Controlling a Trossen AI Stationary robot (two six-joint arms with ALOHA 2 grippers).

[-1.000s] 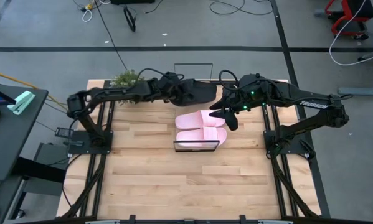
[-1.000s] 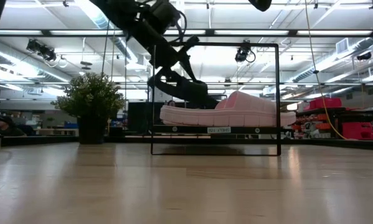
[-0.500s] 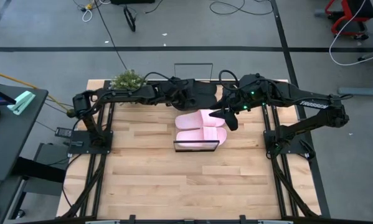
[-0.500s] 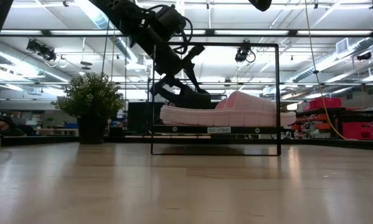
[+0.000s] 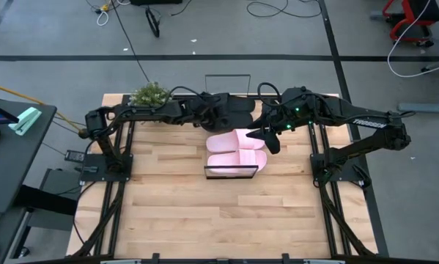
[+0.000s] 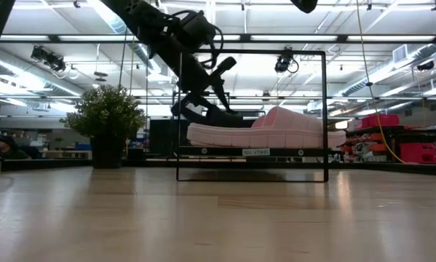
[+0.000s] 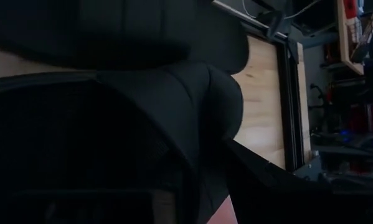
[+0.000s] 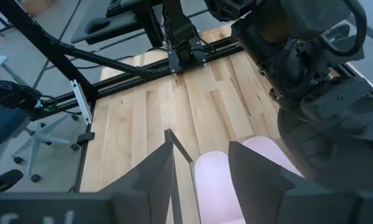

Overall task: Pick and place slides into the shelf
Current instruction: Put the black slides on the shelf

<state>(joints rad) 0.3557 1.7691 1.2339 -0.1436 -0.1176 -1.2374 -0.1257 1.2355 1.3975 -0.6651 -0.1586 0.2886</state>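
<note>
Two pale pink slide sandals (image 5: 237,149) lie side by side on the low shelf with light wood plank top and thin black wire frame (image 5: 231,173), just right of frame centre in the high view. Left gripper (image 5: 220,111), upper centre, is clamped narrow on a black slide sandal (image 5: 238,110) held just beyond the pink pair; in the low view that black sandal (image 6: 212,114) hangs tilted behind the pink heel. Right gripper (image 5: 272,137) hovers over the pink pair's right end, jaws parted, holding nothing. Small green potted plant (image 5: 150,94) at the wooden tabletop's (image 5: 168,191) upper-left corner.
</note>
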